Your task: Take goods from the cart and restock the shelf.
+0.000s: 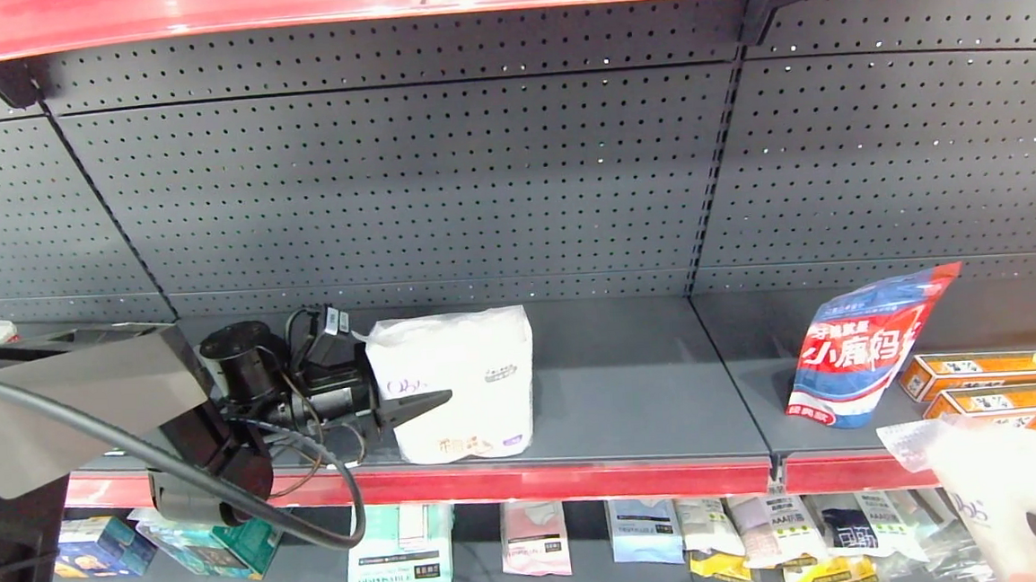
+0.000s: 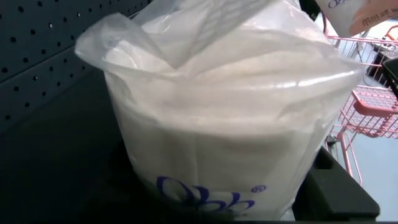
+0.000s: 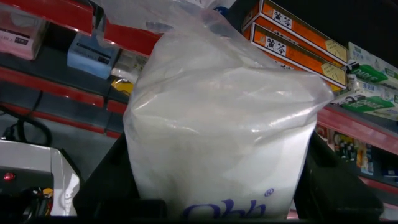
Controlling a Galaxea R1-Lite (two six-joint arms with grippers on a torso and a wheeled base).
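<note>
Tissue packs, one on the board and one in the air.
The left gripper (image 1: 425,382) is closed around a tissue pack (image 1: 465,380) standing on the grey shelf (image 1: 632,383), well left of the blue-and-red pouch (image 1: 863,346). The right gripper (image 3: 214,205) clamps a second pack (image 1: 1007,495) below and in front of that pouch. Swung in carelessly, it could topple the pouch onto the orange boxes (image 1: 995,370) just beside it. Dark pegboard (image 1: 439,179) backs the pouch.

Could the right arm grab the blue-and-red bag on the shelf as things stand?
Probably not yet: the right gripper is shut on a white pack. The shelf in front of the blue-and-red bag looks free otherwise.
</note>
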